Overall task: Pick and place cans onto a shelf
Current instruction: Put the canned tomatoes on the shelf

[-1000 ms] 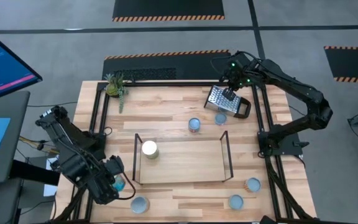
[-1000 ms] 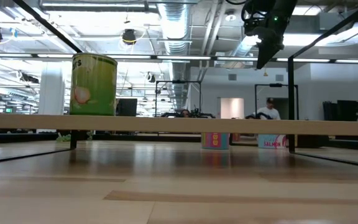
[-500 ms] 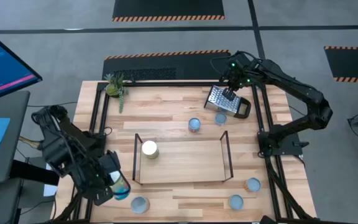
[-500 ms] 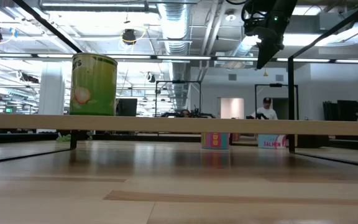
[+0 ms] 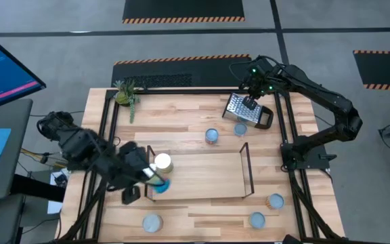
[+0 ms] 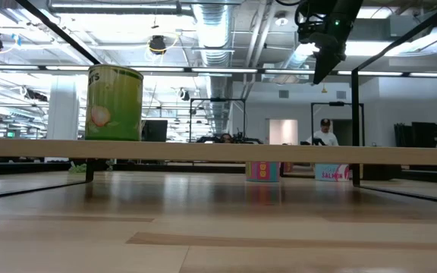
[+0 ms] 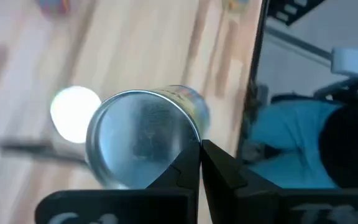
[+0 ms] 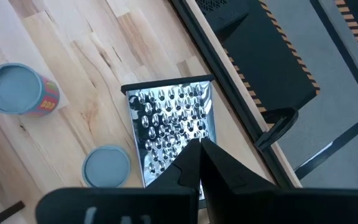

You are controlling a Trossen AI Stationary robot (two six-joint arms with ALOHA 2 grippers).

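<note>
My left gripper (image 5: 153, 177) is shut on a silvery-topped can (image 7: 145, 140) and holds it over the left end of the shelf (image 5: 202, 177). A can with a white top and green label (image 5: 162, 161) stands on the shelf's wooden base just beyond it. Two cans (image 5: 212, 136) (image 5: 240, 129) stand past the shelf. One can (image 5: 152, 222) stands on the near left of the table and two (image 5: 256, 219) (image 5: 275, 200) on the near right. My right gripper (image 8: 199, 146) hangs shut above the metal grater (image 8: 173, 124) at the far right. My left gripper pinches the can at the rim of its top (image 7: 188, 148) between its two fingertips. The fingers slant down from the table's left side. The can is lifted clear and tilted, its top turned up toward the wrist.
The grater (image 5: 241, 108) lies by the far right post of the black table frame (image 5: 110, 122). A small plant (image 5: 126, 95) stands at the far left corner. A person (image 6: 325, 133) shows far off in the room.
My left gripper has risen and swung from the table's near left corner toward the shelf's left end, rolling its wrist as it went. The can went with it and now hangs tilted over the shelf instead of low at the table's edge.
</note>
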